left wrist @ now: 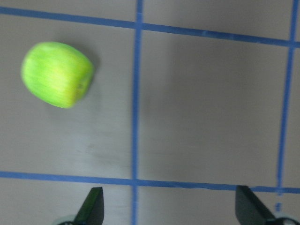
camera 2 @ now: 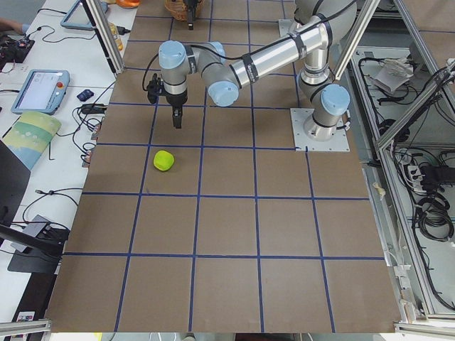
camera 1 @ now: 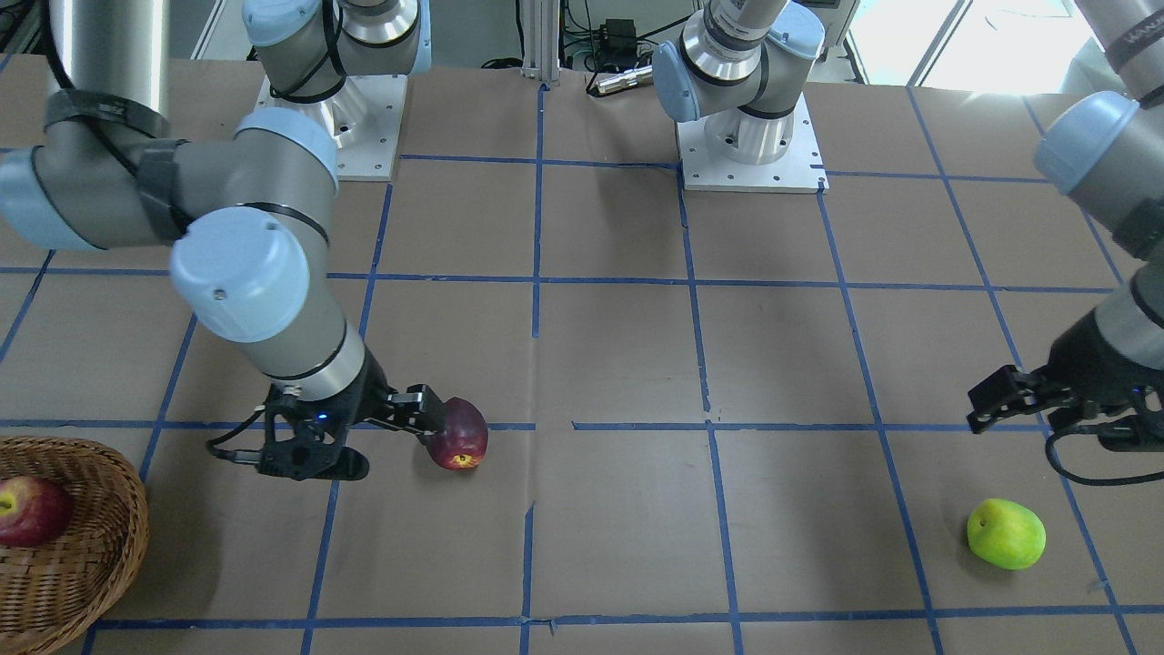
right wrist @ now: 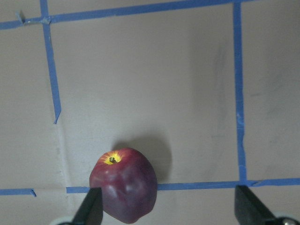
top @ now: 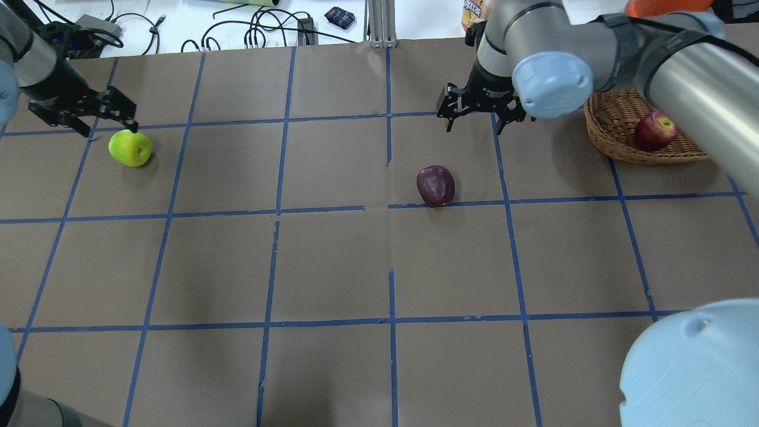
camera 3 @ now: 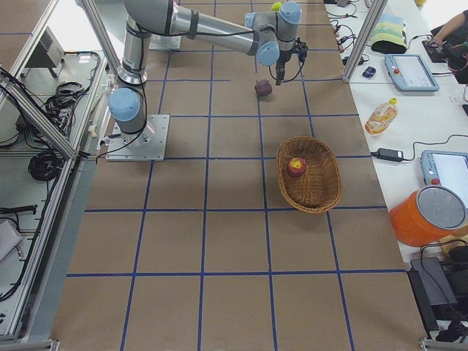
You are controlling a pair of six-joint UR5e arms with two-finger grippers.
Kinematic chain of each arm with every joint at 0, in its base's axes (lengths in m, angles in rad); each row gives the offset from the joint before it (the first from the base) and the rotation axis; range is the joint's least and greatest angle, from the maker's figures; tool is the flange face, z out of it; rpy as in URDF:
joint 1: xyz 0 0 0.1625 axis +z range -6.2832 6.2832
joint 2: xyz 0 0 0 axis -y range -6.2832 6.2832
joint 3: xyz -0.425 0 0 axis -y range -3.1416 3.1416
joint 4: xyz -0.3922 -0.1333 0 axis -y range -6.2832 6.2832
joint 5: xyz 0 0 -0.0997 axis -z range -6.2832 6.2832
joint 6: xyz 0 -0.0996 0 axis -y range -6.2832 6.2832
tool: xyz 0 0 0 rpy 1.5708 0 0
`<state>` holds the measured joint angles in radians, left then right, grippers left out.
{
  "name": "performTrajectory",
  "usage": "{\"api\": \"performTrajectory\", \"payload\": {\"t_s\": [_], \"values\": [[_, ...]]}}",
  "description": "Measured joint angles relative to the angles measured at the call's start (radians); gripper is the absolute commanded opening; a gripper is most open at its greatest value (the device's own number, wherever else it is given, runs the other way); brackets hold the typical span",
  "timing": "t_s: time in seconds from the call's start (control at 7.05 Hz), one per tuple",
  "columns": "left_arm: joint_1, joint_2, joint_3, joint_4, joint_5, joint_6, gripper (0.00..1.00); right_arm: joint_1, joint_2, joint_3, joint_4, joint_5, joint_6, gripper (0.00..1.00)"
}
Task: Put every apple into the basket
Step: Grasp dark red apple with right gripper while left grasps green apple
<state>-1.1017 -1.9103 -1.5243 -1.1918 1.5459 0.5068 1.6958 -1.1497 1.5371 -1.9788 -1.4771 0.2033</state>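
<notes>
The dark maroon apple (top: 435, 185) lies on the brown table near the middle. My right gripper (top: 476, 121) is open and hovers above it. In the right wrist view the apple (right wrist: 124, 185) sits low, by the left fingertip (right wrist: 91, 208). The lime green apple (top: 130, 148) lies at the far left. My left gripper (top: 107, 121) is open beside it. In the left wrist view that apple (left wrist: 56, 75) is at the upper left, off to the side of the gap between the fingers. The red apple (top: 655, 130) lies inside the wicker basket (top: 616, 133).
Blue tape lines (top: 391, 207) grid the table. The two arm bases (camera 1: 750, 136) stand on white plates at the robot's side. Cables and devices (top: 261, 29) lie beyond the table's far edge. An orange bucket (camera 3: 431, 216) stands off the table near the basket.
</notes>
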Motion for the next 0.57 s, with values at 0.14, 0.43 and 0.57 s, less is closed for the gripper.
{"api": "performTrajectory", "payload": {"t_s": [0.14,0.43,0.57], "values": [[0.052,-0.040,0.017,0.025,0.010,0.091,1.00,0.032,0.018,0.052,-0.083,0.005,0.032,1.00],[0.079,-0.150,0.069,0.109,0.012,0.164,1.00,0.051,0.038,0.176,-0.269,0.025,0.043,1.00],[0.079,-0.209,0.100,0.141,0.012,0.186,1.00,0.053,0.043,0.224,-0.339,0.035,0.038,0.89]]}}
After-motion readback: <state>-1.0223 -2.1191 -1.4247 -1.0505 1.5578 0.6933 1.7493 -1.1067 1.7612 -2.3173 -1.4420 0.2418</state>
